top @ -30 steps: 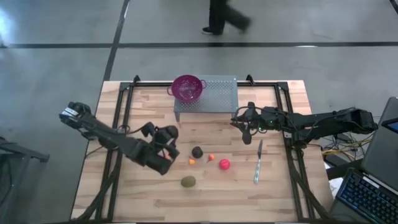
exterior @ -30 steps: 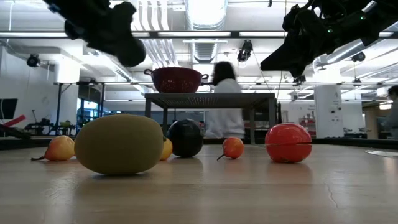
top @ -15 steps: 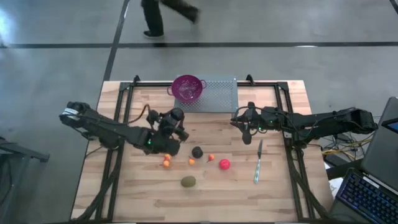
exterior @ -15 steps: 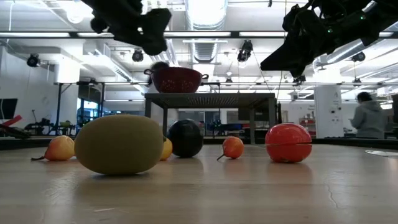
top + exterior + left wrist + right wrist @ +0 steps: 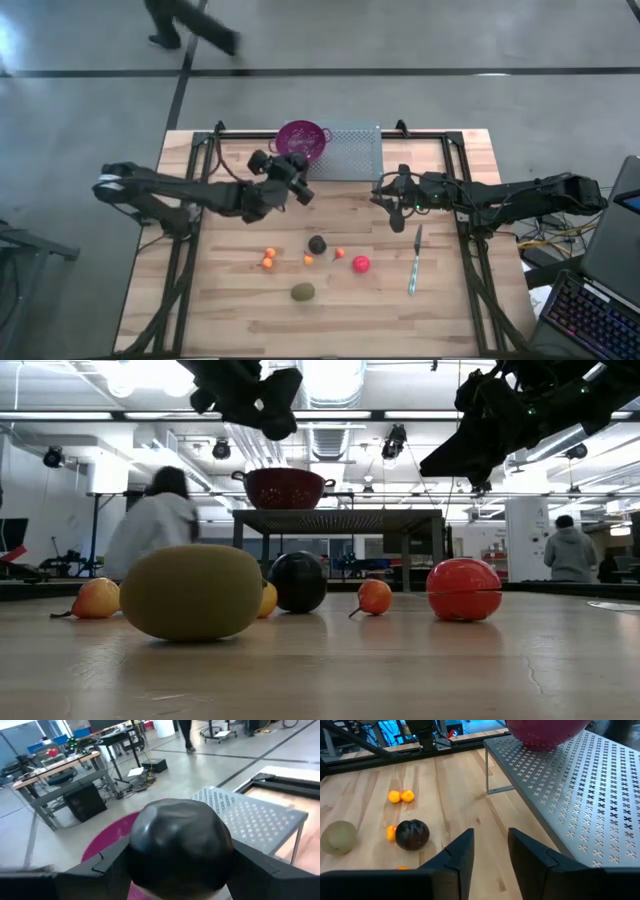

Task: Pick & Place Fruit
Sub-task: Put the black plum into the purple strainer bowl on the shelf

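My left gripper (image 5: 298, 185) hangs in the air just in front of the purple colander (image 5: 301, 140) and is shut on a dark brown-black ball (image 5: 177, 845). The colander (image 5: 107, 840) stands on a perforated metal stand (image 5: 350, 150). On the table lie a second dark ball (image 5: 317, 244), an olive-green oval (image 5: 303, 292), a red ball (image 5: 360, 264) and small orange fruits (image 5: 268, 258). My right gripper (image 5: 490, 852) is open and hovers beside the stand's right near corner, touching nothing. My left gripper pinches the dark ball (image 5: 150, 835) between its two fingers, one finger (image 5: 107, 867) on each side of it. The ball fills the gap between them. It is lifted clear of the table, well above the colander's rim in the low view.
A knife with a teal handle (image 5: 414, 262) lies to the right of the red ball. The metal stand's legs and deck (image 5: 560, 775) are close to my right gripper. Bare wood lies along the near edge. People move in the room beyond the table.
My left gripper has risen and travelled from above the orange fruits toward the far edge and to the right, up to the colander, carrying the dark ball. The two orange fruits it covered now show. A person has walked leftward across the floor beyond the table.
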